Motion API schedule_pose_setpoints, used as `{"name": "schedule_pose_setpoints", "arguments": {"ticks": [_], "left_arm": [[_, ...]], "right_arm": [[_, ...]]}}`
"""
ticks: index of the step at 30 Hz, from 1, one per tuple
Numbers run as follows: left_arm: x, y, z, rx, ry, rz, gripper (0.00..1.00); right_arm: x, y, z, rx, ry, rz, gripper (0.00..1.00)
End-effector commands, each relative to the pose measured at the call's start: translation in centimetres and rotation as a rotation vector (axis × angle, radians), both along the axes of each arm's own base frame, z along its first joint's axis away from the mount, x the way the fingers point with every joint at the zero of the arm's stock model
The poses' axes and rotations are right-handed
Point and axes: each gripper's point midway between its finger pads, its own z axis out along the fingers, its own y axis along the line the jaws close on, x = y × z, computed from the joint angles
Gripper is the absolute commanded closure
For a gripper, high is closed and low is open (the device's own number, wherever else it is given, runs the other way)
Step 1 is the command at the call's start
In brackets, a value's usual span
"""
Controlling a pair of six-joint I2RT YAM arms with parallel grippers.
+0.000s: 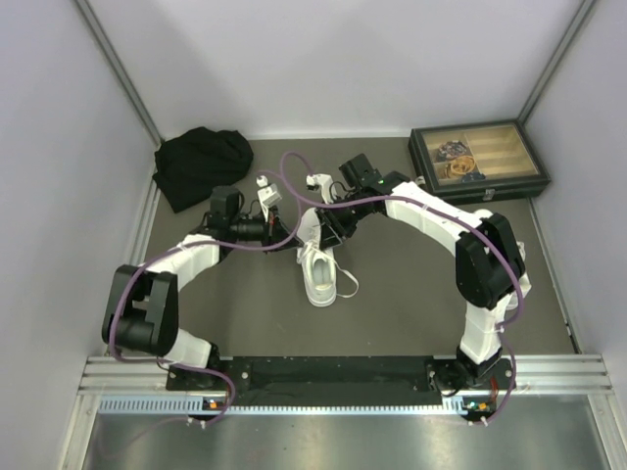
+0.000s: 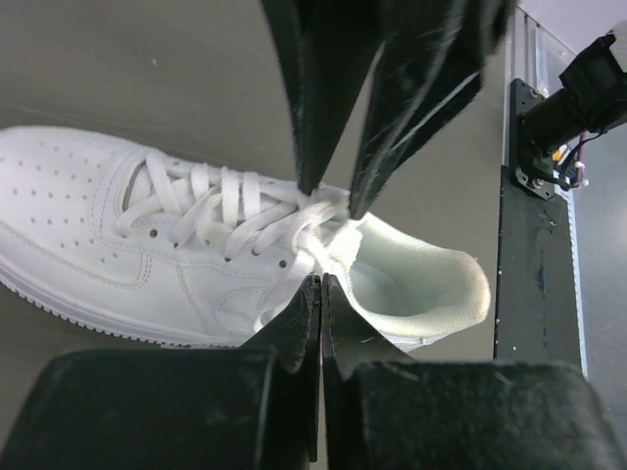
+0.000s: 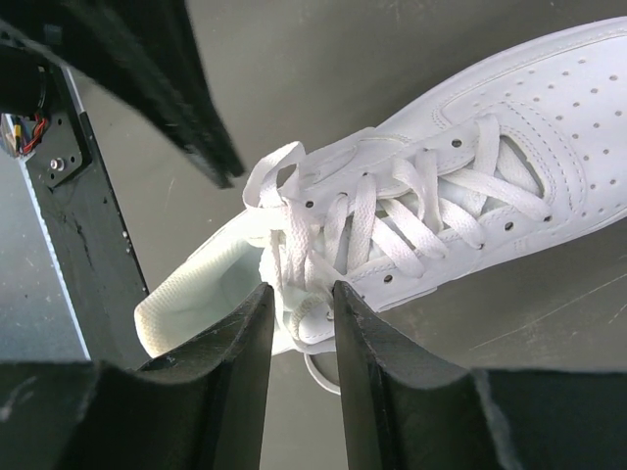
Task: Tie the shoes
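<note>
1. Sneaker (image 1: 318,274): all white, sitting sole down on the dark bench (image 1: 411,304), midway between the two arms. Both hands meet over it.
2. The laces (image 3: 392,211) are threaded crisscross up the front. Their loose ends bunch untidily by the top eyelets, beside the shoe's opening. No finished bow shows.
3. Step in hand, as a judgement: gathering the loose lace ends at the top of the sneaker, the opening stage of a knot. Most of the tying looks still to be done.
4. Left hand (image 2: 320,286): fingers pressed fully together with no gap between them. Their tips sit at the shoe's side, right by the top eyelets and touching or nearly touching a strand. Whether a lace is actually pinched between them cannot be told.
5. Right hand (image 3: 299,299): fingers partly apart, reaching in from the opposite side. They straddle the bunched lace strands at the collar. Strands lie in the gap, held between the fingers.
6. What the next move calls for, as a judgement: the right hand should open and close again on one strand only. Then the two hands should draw apart gently, so the ends separate without dragging the light shoe across the bench.
7. Risk: thin white lace against white leather is easy to miss or to grab double.
</note>
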Motion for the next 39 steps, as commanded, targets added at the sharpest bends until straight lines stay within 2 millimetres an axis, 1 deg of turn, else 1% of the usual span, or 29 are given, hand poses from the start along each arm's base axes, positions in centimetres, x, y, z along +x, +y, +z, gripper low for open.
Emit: {"name": "schedule_pose_setpoints", "arguments": {"ticks": [1, 5, 6, 7, 8, 9, 10, 11, 12, 15, 17, 21, 23, 28, 32, 36, 37, 38, 39], "left_arm": [[-0.9, -0.3, 4.4, -0.053, -0.136, -0.049, 1.0], [-1.1, -0.1, 5.3, -0.052, -0.153, -0.034, 1.0], [-1.2, -0.1, 5.1, -0.043, -0.156, -0.029, 1.0], [-0.8, 0.0, 4.9, -0.025, -0.171, -0.014, 1.0], [-0.5, 0.2, 4.4, -0.005, -0.205, -0.02, 0.91], [-0.4, 0.3, 4.0, 0.016, -0.203, -0.022, 0.8], [-0.4, 0.5, 2.9, 0.043, -0.178, -0.031, 0.69], [-0.2, 0.6, 2.6, 0.061, -0.235, -0.058, 0.61], [-0.1, 0.6, 2.1, 0.071, -0.219, -0.075, 0.59], [0.8, 0.4, 1.3, 0.084, -0.26, -0.106, 0.57], [0.9, 0.4, 0.8, 0.087, -0.266, -0.135, 0.57], [1.8, 0.1, -0.2, 0.097, -0.26, -0.163, 0.58], [2.1, 0.0, -0.2, 0.092, -0.262, -0.172, 0.59], [1.7, -0.3, -0.8, 0.081, -0.243, -0.193, 0.59], [1.1, -0.8, -0.5, 0.059, -0.245, -0.225, 0.59], [0.7, -1.3, -0.6, 0.06, -0.248, -0.245, 0.59], [0.7, -1.3, -0.7, 0.06, -0.244, -0.246, 0.61], [0.7, -1.4, -0.6, 0.058, -0.243, -0.248, 0.74], [0.7, -1.4, -0.6, 0.057, -0.242, -0.248, 0.8]], "right_arm": [[1.3, 0.4, 0.8, 0.02, -0.032, -0.003, 0.69], [1.3, 0.4, 0.8, 0.02, -0.036, 0.0, 0.69], [1.3, 0.5, 0.8, 0.021, -0.037, 0.002, 0.69], [1.4, 0.3, 0.8, 0.02, -0.037, 0.0, 0.69], [1.3, 0.4, 0.8, 0.02, -0.036, 0.001, 0.69], [1.3, 0.4, 0.8, 0.02, -0.037, 0.001, 0.69], [1.3, 0.3, 0.7, 0.02, -0.034, 0.0, 0.69], [1.3, 0.3, 0.9, 0.022, -0.036, 0.0, 0.69], [1.3, 0.3, 0.8, 0.021, -0.034, -0.001, 0.69], [1.3, 0.3, 0.7, 0.017, -0.028, -0.002, 0.69], [1.3, 0.4, 0.7, 0.017, -0.026, -0.001, 0.69], [1.3, 0.5, 0.6, 0.014, -0.021, 0.0, 0.69], [1.4, 0.4, 0.6, 0.013, -0.022, -0.003, 0.69], [1.4, 0.4, 0.3, 0.011, -0.017, -0.004, 0.69], [1.5, 0.5, 0.1, 0.007, -0.014, -0.005, 0.69], [1.5, 0.5, 0.0, 0.003, -0.01, -0.003, 0.69], [1.6, 0.5, 0.0, 0.004, -0.011, -0.005, 0.69], [1.5, 0.5, 0.0, 0.003, -0.011, -0.002, 0.69], [1.5, 0.5, 0.0, 0.003, -0.011, -0.002, 0.69]]}}
